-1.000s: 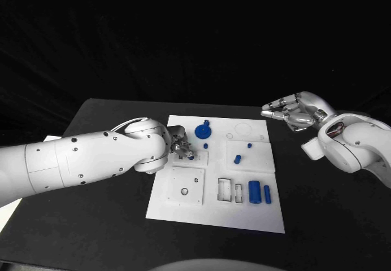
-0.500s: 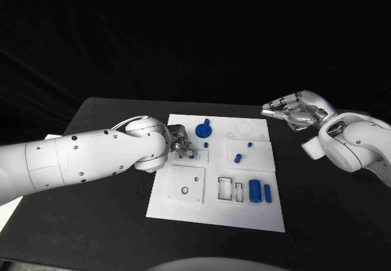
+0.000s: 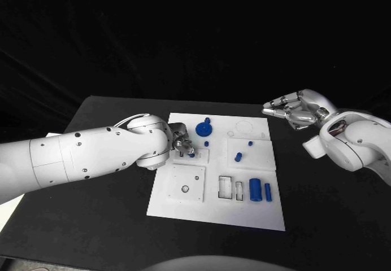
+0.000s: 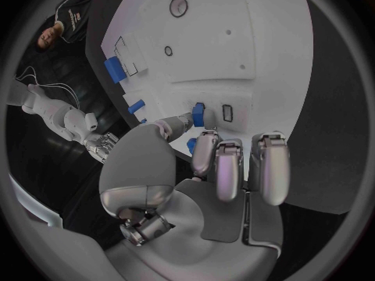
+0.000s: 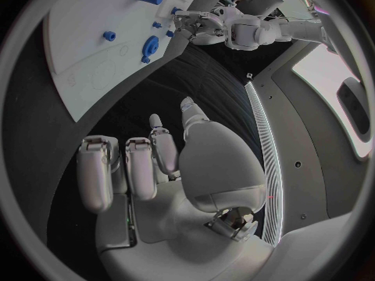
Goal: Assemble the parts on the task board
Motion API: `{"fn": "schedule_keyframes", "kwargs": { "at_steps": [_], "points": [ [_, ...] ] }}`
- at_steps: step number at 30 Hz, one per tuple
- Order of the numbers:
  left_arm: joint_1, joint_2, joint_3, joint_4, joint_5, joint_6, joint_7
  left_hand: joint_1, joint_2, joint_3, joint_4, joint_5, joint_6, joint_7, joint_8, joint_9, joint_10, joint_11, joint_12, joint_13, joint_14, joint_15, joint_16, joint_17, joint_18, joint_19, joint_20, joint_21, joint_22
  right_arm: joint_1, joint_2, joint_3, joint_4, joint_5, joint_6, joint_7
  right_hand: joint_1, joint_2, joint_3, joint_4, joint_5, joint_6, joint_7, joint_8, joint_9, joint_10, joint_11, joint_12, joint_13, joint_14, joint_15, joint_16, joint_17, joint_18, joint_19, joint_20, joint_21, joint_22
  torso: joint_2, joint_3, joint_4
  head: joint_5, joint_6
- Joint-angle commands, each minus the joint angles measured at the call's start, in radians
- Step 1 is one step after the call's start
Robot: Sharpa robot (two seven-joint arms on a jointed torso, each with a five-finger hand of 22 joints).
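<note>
Task board (image 3: 213, 217): white rectangular plate lying flat on the black table (image 3: 98, 226), long axis running away from the robot. Its near end is bare white. Beyond that sit a square raised panel with two round holes (image 3: 185, 189), two narrow rectangular slots (image 3: 230, 188), and, beside the slots, a large blue cylinder (image 3: 255, 190) with a slimmer blue bar (image 3: 268, 192) lying parallel just beside it, both flat.

Left hand (image 3: 182, 145): over the board's left edge, mid-length. In the left wrist view its thumb and a fingertip meet on a small blue part (image 4: 199, 114) at the board surface, beside a small rectangular recess; the other fingers (image 4: 269, 165) lie curled alongside. Whether the part is seated or lifted cannot be told.

Just beyond the left hand: a blue gear-shaped part (image 3: 203, 131) with a peg beside it. To that hand's right, a small blue peg (image 3: 207, 144), a short blue cylinder (image 3: 238, 157) and another small peg (image 3: 249, 143), each apart from the others.

Right hand (image 3: 298, 110): well clear of the board, raised past its far right corner, fingers curled loosely inward and holding nothing.

Margins: open black tabletop on all sides of the board, broadest toward the robot and to the left.
</note>
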Motion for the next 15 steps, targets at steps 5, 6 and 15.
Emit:
{"fn": "schedule_keyframes", "kwargs": {
  "at_steps": [5,6,15],
  "points": [
    [-0.004,0.014,-0.003,-0.011,0.027,0.035,-0.043,-0.035,-0.012,-0.017,0.0,0.007,0.06,-0.042,0.004,-0.004,0.003,-0.008,0.002,-0.003,0.105,-0.009,0.003,0.263,-0.018,0.084,-0.009,0.003,0.201,0.0,0.001,0.0,-0.006,-0.001,0.011,0.002,0.004,0.004,-0.009,0.001,0.007,-0.004,0.0,-0.003,0.001,-0.011,0.0,-0.004,0.05,0.066,-0.003,-0.008,0.092,0.012,-0.004,-0.001,-0.006,0.031,0.0,0.0001,-0.0004,0.0,-0.001],
    [-0.004,0.015,-0.003,-0.012,0.028,0.035,-0.043,-0.038,-0.013,-0.021,0.002,0.007,0.062,-0.043,0.005,-0.004,0.004,-0.009,0.002,-0.003,0.105,-0.009,0.003,0.263,-0.018,0.084,-0.009,0.003,0.202,0.0,0.001,0.0,-0.006,-0.001,0.011,0.002,0.004,0.004,-0.009,0.001,0.007,-0.004,0.0,-0.003,0.001,-0.011,0.0,-0.004,0.05,0.066,-0.003,-0.008,0.092,0.012,-0.004,-0.001,-0.006,0.031,0.0,0.0003,-0.0006,0.0,-0.002],
    [-0.004,0.021,-0.003,-0.019,0.028,0.039,-0.049,-0.056,-0.023,-0.051,0.014,0.007,0.076,-0.048,0.011,-0.005,0.007,-0.013,0.004,0.0,0.105,-0.013,0.003,0.263,-0.019,0.086,-0.013,0.006,0.208,0.0,0.001,0.0,-0.006,-0.001,0.009,0.003,0.004,0.004,-0.009,0.001,0.007,-0.004,0.0,-0.003,0.001,-0.011,0.0,-0.004,0.05,0.066,-0.003,-0.008,0.092,0.012,-0.004,-0.001,-0.006,0.031,0.0,-0.0002,0.0,0.0,-0.004]
  ]
}}
